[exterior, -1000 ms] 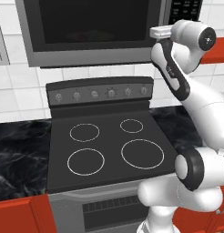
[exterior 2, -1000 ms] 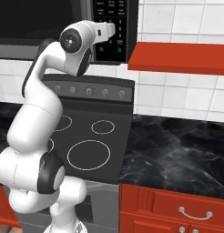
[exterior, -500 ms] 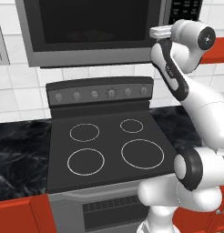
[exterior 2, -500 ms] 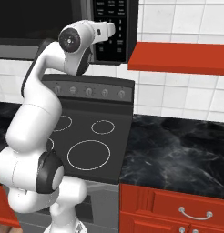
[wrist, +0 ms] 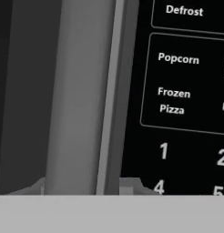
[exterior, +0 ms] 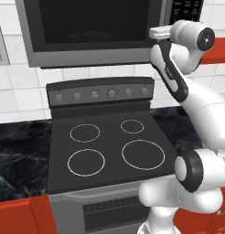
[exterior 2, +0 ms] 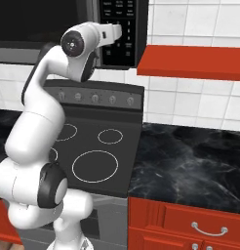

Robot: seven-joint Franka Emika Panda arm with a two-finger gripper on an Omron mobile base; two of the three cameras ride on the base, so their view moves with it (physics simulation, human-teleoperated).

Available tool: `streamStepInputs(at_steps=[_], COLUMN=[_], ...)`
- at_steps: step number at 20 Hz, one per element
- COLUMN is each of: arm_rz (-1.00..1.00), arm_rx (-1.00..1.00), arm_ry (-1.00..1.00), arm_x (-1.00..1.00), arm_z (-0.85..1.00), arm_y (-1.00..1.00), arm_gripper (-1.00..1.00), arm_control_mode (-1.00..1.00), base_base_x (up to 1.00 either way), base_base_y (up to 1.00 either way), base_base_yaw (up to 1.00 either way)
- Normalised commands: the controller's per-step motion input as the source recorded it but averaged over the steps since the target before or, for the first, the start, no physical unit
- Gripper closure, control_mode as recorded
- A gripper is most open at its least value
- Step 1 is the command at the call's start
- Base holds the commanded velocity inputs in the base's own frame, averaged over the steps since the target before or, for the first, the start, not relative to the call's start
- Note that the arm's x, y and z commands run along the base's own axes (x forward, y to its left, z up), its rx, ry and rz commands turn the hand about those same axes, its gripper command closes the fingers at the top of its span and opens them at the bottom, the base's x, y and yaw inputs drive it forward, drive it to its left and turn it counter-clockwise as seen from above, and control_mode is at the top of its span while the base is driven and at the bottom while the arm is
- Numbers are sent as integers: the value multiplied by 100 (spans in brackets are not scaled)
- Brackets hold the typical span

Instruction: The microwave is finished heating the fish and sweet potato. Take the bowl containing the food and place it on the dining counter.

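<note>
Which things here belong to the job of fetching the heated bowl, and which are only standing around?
For the job:
- microwave, door shut
- tool, close at the door's handle beside the keypad

Standing around:
- stove
- black counter
- red shelf

We see a black stove (exterior: 107, 146) at the centre of the left base view, four white rings on its top and a row of knobs (exterior: 103, 94) along its back panel. Black marble counter (exterior 2: 190, 161) flanks it, above red cabinets (exterior 2: 190, 227) with silver handles. White tiles (exterior 2: 190, 105) cover the wall, and a red shelf (exterior 2: 192, 61) sits at the upper right of the right base view.
</note>
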Motion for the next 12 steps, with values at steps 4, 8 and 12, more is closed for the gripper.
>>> streamStepInputs(at_steps=[4, 8, 12], arm_rz=[0, 0, 0], arm_rx=[0, 0, 0], arm_ry=[0, 0, 0], arm_x=[-19, -49, -65], arm_z=[2, 22, 37], arm_y=[6, 31, 49], arm_gripper=[100, 100, 100], arm_control_mode=[-100, -100, -100], base_base_x=[0, 0, 0], base_base_y=[0, 0, 0], base_base_yaw=[0, 0, 0])
